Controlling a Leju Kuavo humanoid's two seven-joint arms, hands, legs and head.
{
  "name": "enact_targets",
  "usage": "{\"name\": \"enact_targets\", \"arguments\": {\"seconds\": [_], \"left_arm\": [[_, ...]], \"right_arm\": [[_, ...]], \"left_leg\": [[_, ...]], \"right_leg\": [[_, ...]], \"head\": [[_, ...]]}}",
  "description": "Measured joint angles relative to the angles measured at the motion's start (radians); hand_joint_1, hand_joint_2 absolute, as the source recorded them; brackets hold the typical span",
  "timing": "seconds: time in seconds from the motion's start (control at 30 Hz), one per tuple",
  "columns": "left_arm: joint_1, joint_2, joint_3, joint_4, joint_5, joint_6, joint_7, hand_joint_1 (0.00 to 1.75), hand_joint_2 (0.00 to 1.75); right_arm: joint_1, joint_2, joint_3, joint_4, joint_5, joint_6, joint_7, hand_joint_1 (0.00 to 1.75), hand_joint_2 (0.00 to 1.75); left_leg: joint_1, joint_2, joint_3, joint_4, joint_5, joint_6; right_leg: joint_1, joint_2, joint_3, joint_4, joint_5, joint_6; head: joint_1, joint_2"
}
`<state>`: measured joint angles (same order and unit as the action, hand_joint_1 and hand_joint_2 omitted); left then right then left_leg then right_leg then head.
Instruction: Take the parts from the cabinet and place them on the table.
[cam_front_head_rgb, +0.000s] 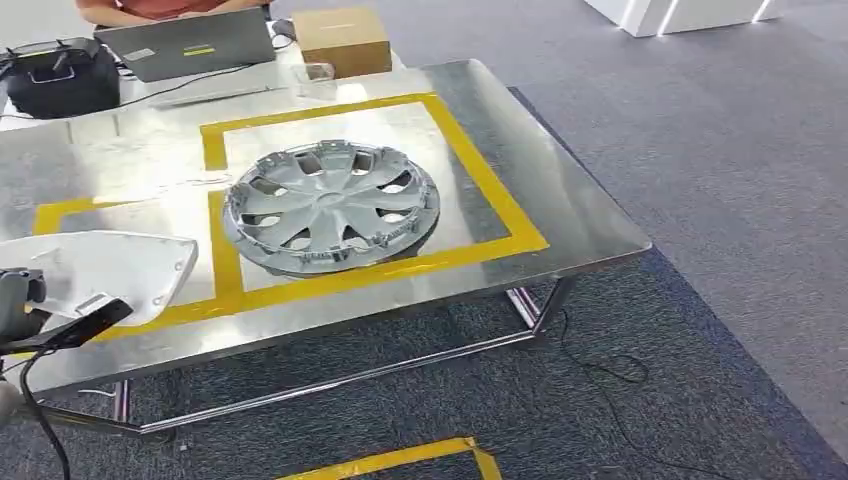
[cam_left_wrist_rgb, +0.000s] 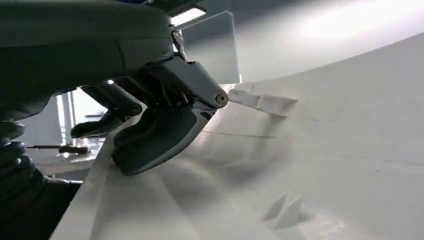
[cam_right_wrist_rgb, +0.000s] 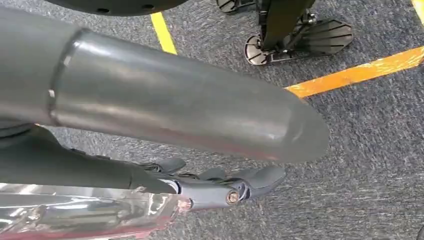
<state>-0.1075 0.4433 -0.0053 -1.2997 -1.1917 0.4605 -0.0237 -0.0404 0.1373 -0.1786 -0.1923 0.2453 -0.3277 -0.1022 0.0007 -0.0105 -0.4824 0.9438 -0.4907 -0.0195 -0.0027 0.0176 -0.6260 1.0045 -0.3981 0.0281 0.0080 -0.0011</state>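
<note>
A white plastic body part (cam_front_head_rgb: 105, 265) hangs over the table's near left corner, above the left yellow-taped box. My left hand (cam_front_head_rgb: 30, 310) grips it by its near edge. In the left wrist view the thumb and dark fingers (cam_left_wrist_rgb: 157, 135) press on the part's white inner face (cam_left_wrist_rgb: 325, 150), which has small clips. A silver hubcap (cam_front_head_rgb: 330, 205) lies flat inside the right yellow-taped box on the metal table (cam_front_head_rgb: 570, 215). My right hand (cam_right_wrist_rgb: 225, 185) hangs down over the grey carpet, fingers stretched out, with nothing between them and the thumb.
At the table's far end stand a laptop (cam_front_head_rgb: 190, 45), a cardboard box (cam_front_head_rgb: 343, 40), a black bag (cam_front_head_rgb: 60, 75) and a clear cup (cam_front_head_rgb: 313, 78); a person (cam_front_head_rgb: 150, 8) sits behind them. Yellow tape (cam_front_head_rgb: 400, 460) marks the carpet in front of the table.
</note>
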Motion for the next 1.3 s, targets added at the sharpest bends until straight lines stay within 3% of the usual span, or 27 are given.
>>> {"name": "enact_targets", "arguments": {"seconds": [0.1,0.13,0.27,0.3,1.3], "left_arm": [[-0.020,0.009,-0.006,0.016,-0.024,0.001,0.005,1.75,1.75],[-0.025,0.013,-0.008,0.021,-0.034,0.002,0.010,0.00,1.75],[-0.039,0.023,-0.020,0.034,-0.046,0.005,0.017,0.00,1.75],[-0.040,0.023,-0.022,0.037,-0.048,0.005,0.017,0.00,0.00],[-0.043,0.045,-0.033,0.053,-0.019,-0.001,0.014,0.00,0.00]], "right_arm": [[-0.002,0.000,0.000,0.000,0.004,0.002,0.000,0.00,0.00],[-0.003,0.000,0.000,0.000,0.005,0.002,0.000,0.00,0.00],[-0.005,0.001,0.000,0.000,0.007,0.003,0.000,0.00,0.00],[-0.005,0.001,0.000,0.000,0.007,0.003,0.000,0.00,0.00],[-0.007,0.002,-0.001,0.000,0.015,0.009,-0.002,0.00,0.00]], "left_leg": [[0.000,0.000,0.000,0.000,0.000,0.000],[0.000,0.000,0.000,0.000,0.000,0.000],[0.000,0.000,0.000,0.000,-0.001,0.001],[0.000,0.000,0.000,0.000,-0.001,0.001],[-0.001,0.000,0.000,0.000,-0.001,0.002]], "right_leg": [[0.000,0.000,0.000,-0.001,0.000,0.000],[0.000,0.000,0.001,-0.001,0.000,0.000],[0.000,0.000,0.001,-0.001,0.000,0.000],[0.000,0.000,0.001,-0.001,0.000,0.000],[-0.001,0.000,0.002,-0.001,0.000,0.000]], "head": [[0.000,0.000],[0.000,0.000],[0.000,0.000],[0.000,0.000],[0.000,0.000]]}}
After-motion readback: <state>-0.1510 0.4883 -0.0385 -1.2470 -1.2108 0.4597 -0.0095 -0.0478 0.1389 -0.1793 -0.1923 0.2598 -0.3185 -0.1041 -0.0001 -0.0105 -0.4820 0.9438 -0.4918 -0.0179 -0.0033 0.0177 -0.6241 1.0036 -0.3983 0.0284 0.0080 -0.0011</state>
